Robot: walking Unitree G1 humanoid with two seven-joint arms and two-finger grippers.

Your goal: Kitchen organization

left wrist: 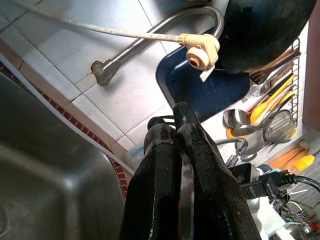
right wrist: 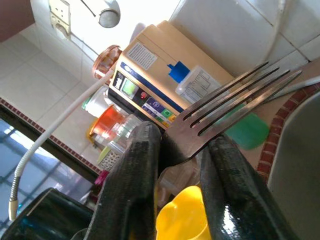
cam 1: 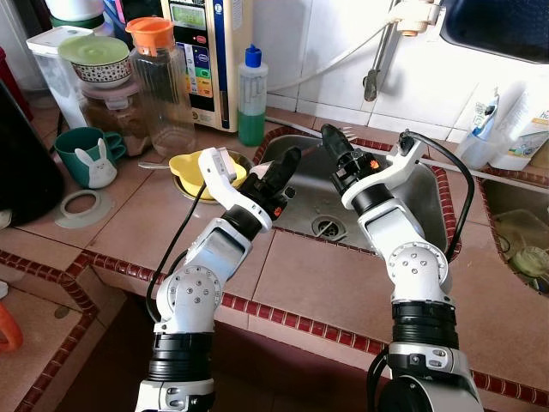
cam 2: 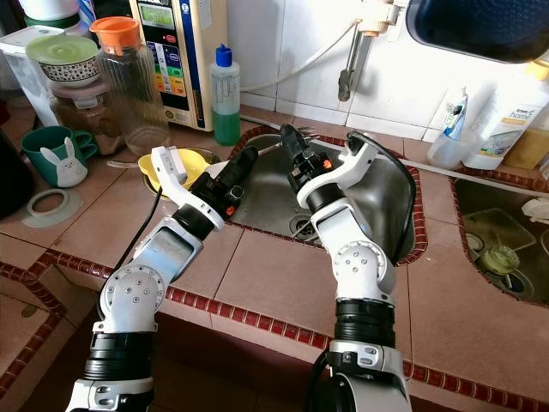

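Observation:
My right gripper point(cam 1: 331, 139) is raised over the back of the steel sink point(cam 1: 420, 184), shut on a metal fork point(right wrist: 235, 100). The fork's tines point(cam 1: 346, 132) stick out past the fingertips toward the tiled back rim. My left gripper point(cam 1: 286, 167) hovers at the sink's left edge, its black fingers point(left wrist: 165, 150) pressed together and pointing up at the tap point(left wrist: 200, 50). A thin grey strip shows between them; I cannot tell what it is.
A yellow bowl point(cam 1: 184, 167) sits left of the sink. Behind it stand a green soap bottle point(cam 1: 251, 99), an orange-lidded jar point(cam 1: 159, 81) and a water purifier point(cam 1: 206, 51). A teal bunny mug point(cam 1: 86, 156) is far left. A second basin point(cam 1: 515, 232) lies to the right.

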